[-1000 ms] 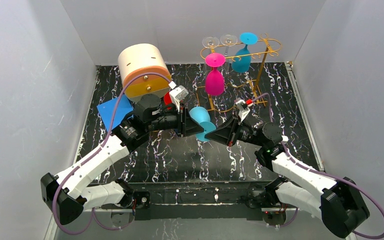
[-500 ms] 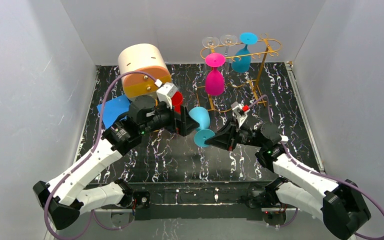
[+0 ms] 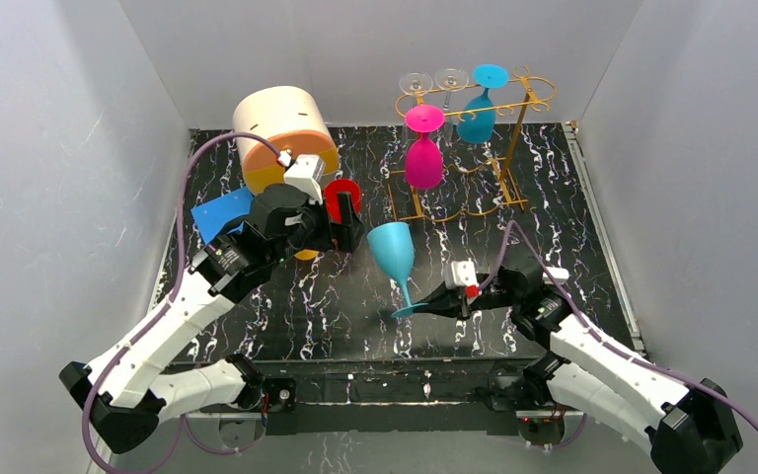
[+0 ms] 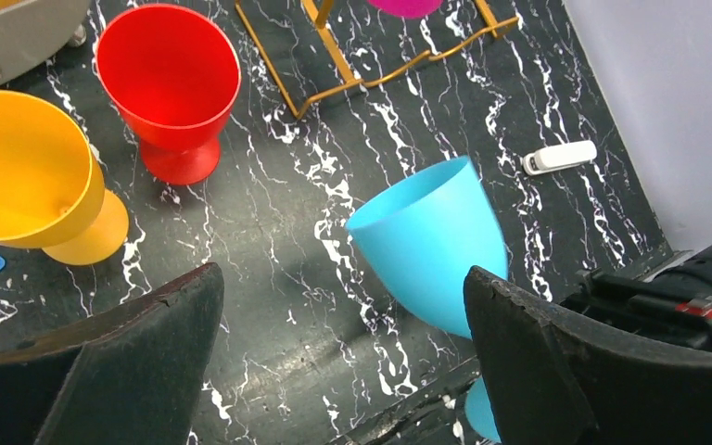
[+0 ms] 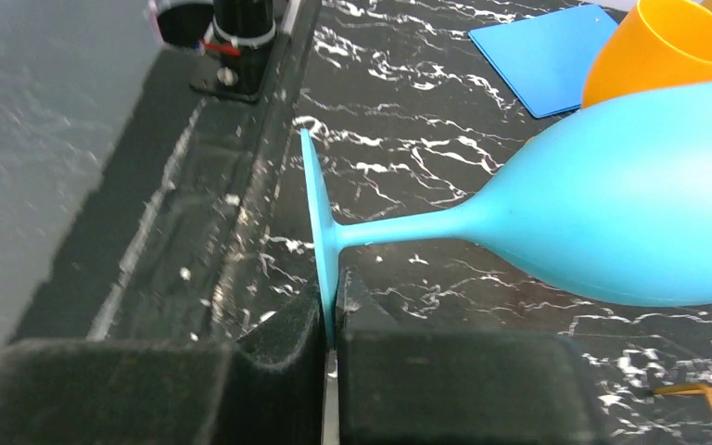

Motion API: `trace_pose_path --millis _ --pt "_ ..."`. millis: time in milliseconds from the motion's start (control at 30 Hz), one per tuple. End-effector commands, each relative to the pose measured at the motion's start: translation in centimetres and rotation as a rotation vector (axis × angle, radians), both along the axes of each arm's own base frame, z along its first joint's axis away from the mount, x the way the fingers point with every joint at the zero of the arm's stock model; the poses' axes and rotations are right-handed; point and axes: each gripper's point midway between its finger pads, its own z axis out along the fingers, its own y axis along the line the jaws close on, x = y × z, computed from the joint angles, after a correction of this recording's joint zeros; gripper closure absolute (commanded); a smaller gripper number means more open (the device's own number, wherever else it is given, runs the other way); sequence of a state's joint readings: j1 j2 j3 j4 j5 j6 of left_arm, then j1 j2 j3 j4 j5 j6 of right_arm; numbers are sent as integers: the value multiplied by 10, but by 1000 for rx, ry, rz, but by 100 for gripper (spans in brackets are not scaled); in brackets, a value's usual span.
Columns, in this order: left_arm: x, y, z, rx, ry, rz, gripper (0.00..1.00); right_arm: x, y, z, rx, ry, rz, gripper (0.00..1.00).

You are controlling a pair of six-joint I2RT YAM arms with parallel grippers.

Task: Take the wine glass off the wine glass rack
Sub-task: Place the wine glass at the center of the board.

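A light blue wine glass (image 3: 392,247) stands tilted over the near middle of the table, bowl up, off the rack. My right gripper (image 3: 426,304) is shut on the rim of its foot (image 5: 318,232), and the stem and bowl (image 5: 630,222) stretch away to the right in the right wrist view. My left gripper (image 3: 353,229) is open to the left of the bowl (image 4: 431,241), with nothing between its fingers (image 4: 538,362). The golden wire wine glass rack (image 3: 513,123) stands at the back right. A pink glass (image 3: 422,158), a teal glass (image 3: 478,117) and two clear ones (image 3: 431,81) hang on it.
A red cup (image 4: 171,83) and an orange cup (image 4: 28,167) stand by my left gripper. A cream and orange drum (image 3: 281,133) and a blue flat sheet (image 3: 219,212) lie at the back left. A small white object (image 4: 559,158) lies on the marbled table top (image 3: 355,306).
My left gripper has let go of the blue glass's stem, opened wide and drawn back to the left. My right gripper has carried the glass by its foot down toward the near edge.
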State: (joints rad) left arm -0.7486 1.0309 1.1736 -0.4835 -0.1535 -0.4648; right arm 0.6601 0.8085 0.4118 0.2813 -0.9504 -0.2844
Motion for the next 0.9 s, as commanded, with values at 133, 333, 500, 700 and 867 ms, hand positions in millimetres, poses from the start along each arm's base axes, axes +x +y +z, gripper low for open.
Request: trace_pose_path --millis 133,333,500,700,867 --pt "11 5 10 -11 58 0 2 18 2 -13 -75 -423 10 99" --pt "23 4 3 -135 160 -83 2 21 10 -37 -205 -604 2 99" --pt "15 -13 -1 -159 234 -252 2 20 23 -40 -188 -760 -28 99" --pt "5 -5 -21 -80 309 -285 7 28 26 -33 -182 -910 -85 99" --pt "1 1 -26 -48 326 -315 12 28 28 -31 -165 -960 -93 99"
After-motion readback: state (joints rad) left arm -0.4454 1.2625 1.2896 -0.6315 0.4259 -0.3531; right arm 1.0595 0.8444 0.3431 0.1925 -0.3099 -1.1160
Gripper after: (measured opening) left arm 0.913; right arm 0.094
